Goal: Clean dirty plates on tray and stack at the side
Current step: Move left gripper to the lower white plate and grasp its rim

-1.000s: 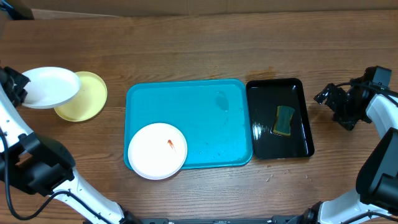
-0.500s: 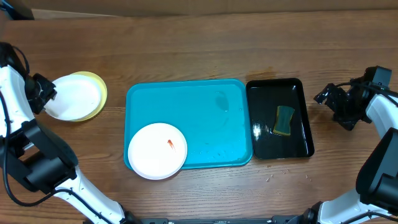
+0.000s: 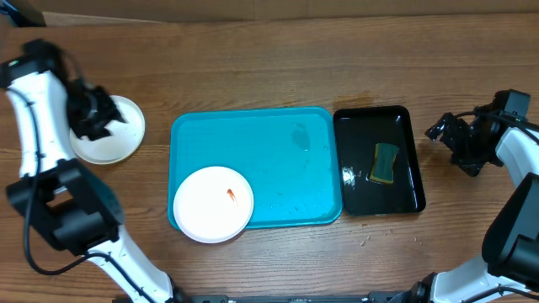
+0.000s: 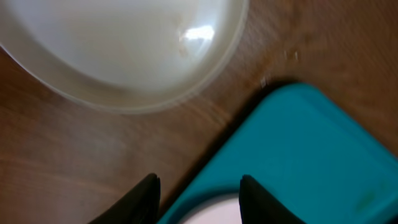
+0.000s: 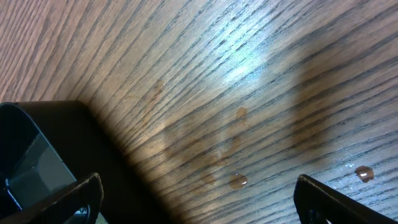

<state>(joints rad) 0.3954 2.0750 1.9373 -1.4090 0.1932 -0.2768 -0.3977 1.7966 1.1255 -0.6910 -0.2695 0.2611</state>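
Note:
One dirty plate [image 3: 212,204], white with a small orange-red smear, lies on the front left corner of the turquoise tray [image 3: 278,143]. Left of the tray, a white plate [image 3: 118,139] rests on a pale yellow-green rimmed one. My left gripper [image 3: 99,118] hovers over that stack's left part, open and holding nothing. In the left wrist view the stacked plate [image 4: 118,50] fills the top, and the tray corner [image 4: 311,143] and the dirty plate's edge [image 4: 214,211] show by the gripper [image 4: 199,196]. My right gripper [image 3: 446,135] stands open over bare wood at the far right.
A black tray [image 3: 358,194] holding a green-yellow sponge [image 3: 386,162] sits against the turquoise tray's right side. Its corner [image 5: 25,149] shows in the right wrist view, beside water drops [image 5: 237,181] on the wood.
My left gripper carried the white plate rightward onto the yellow-green rimmed plate, then opened and let go. It now hangs over the stack. The right arm stayed still.

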